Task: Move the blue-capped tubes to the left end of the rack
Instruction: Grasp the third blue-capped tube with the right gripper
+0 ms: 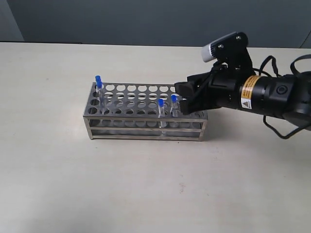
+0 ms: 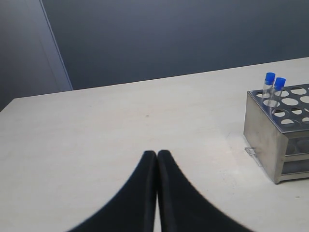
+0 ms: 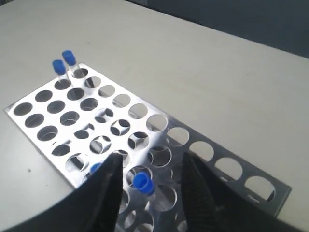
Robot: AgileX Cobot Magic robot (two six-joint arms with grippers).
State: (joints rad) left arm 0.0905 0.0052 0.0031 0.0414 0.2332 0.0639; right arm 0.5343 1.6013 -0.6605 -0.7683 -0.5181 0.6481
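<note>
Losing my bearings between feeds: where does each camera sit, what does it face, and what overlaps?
Exterior: off the arms, looking down on the beige table and silver steel test-tube rack; black right arm and right claw show.
Left wrist: low over the table, facing one rack end; shut left claw shows.
Right wrist: above the rack, looking down; open right claw straddles one slim clear blue-capped tube.
Shared: both wrist views catch two more such tubes at one rack end.

It looked like a laboratory: a stainless-steel test-tube rack (image 1: 126, 117) holding blue-capped tubes (image 1: 161, 103) stood on a plain pale table (image 1: 146, 194) before a grey wall (image 1: 146, 19).
</note>
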